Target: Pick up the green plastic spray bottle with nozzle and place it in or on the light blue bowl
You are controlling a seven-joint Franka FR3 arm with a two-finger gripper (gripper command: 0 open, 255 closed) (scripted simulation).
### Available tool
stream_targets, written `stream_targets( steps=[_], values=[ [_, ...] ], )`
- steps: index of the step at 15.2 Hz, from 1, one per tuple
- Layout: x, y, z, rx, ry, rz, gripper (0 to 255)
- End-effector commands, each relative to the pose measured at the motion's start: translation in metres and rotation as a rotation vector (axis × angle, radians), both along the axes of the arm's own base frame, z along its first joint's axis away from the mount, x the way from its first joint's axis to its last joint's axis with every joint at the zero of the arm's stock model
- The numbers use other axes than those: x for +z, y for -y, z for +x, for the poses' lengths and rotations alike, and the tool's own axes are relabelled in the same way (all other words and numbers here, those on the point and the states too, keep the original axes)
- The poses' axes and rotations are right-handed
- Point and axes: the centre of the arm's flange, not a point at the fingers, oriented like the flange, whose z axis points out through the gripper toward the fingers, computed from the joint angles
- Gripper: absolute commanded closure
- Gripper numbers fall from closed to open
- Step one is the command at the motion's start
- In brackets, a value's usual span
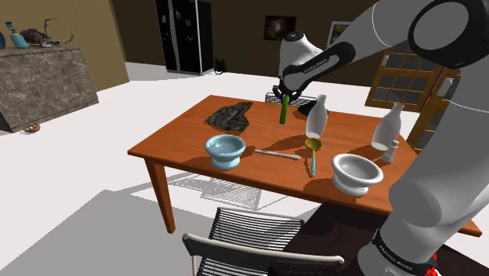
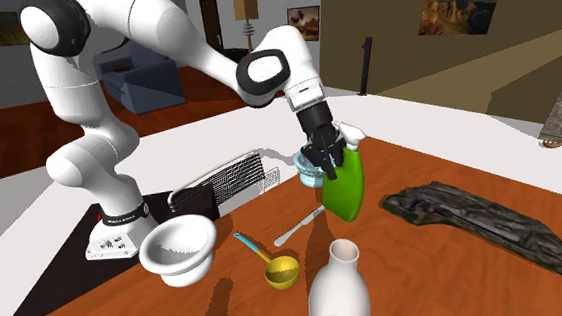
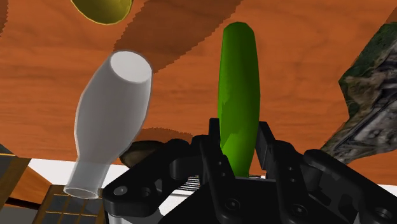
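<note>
Looking over the wooden desk [image 1: 180, 145], I see a dark crumpled cloth [image 1: 230, 116] at its far edge. A white bowl [image 1: 356, 172] sits near the stand, and the light blue bowl [image 1: 224, 150] toward the shoulder view's left. A white vase [image 1: 316, 116] stands further back. The green spray bottle [image 1: 285, 110] hangs above the desk, just beside the vase and well apart from the blue bowl. Its upper end is clamped in the hand [image 1: 284, 94]. A yellow ladle [image 1: 313, 147] lies near the vase.

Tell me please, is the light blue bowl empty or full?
Empty. In the shoulder view the light blue bowl has a bare inside; the green spray bottle is apart from it, clasped in the pincer.
</note>
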Motion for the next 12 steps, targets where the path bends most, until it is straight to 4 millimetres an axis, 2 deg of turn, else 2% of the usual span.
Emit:
stream_targets(
  steps=[1, 8, 12],
  values=[
    [0.011, 0.001, 0.001, 0.0, 0.0, 0.0, 255],
    [0.044, 0.001, 0.001, 0.0, 0.0, 0.0, 255],
    [0.045, -0.051, 0.01, 0.0, 0.0, 0.0, 255]
  ],
)
